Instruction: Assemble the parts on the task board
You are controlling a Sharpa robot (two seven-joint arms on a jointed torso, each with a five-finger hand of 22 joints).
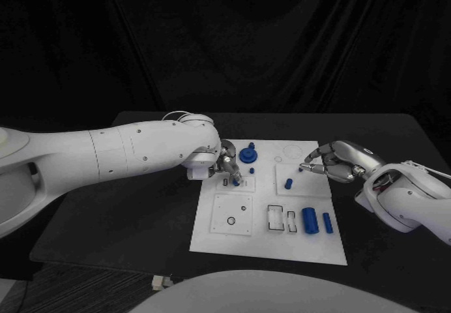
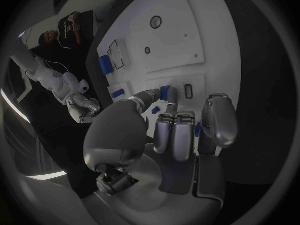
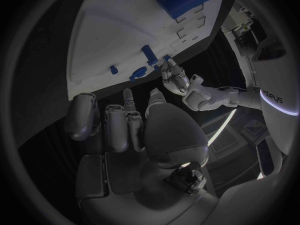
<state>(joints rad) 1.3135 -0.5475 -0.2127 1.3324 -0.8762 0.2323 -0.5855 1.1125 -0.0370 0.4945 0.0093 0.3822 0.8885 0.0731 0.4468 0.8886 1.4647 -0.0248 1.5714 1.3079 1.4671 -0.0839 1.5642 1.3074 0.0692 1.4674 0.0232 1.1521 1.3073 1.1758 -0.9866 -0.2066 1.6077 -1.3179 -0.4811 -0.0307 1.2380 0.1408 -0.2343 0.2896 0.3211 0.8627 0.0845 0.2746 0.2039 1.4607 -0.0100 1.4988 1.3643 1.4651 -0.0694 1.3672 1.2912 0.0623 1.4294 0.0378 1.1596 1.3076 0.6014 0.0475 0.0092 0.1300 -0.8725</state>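
The white board (image 1: pixel 268 244) sits in the middle of the black surface (image 1: pixel 122 222), and both hands are working at its far half.

The left hand (image 1: pixel 225 164) is down over the board's left side, just beside the big round blue part (image 1: pixel 248 155) that lies flat there. In the left wrist view its fingers (image 2: pixel 178 135) are curled down onto the board, and a small blue peg (image 2: pixel 165 92) shows right at the fingertip. It looks pinched between thumb and finger, so I'd call that hand gripping the peg, though the contact is partly hidden.

The right hand (image 1: pixel 335 163) hovers at the board's right edge, fingers bent in toward the board. Can't honestly tell if it's holding anything. A short blue piece (image 1: pixel 289 183) lies on the board just in front of its fingertips, apart from them.

Nearer the robot, a fat blue cylinder (image 1: pixel 308 220) and a thinner blue bar (image 1: pixel 327 222) lie side by side on the board, next to two empty rectangular slots (image 1: pixel 274 218).
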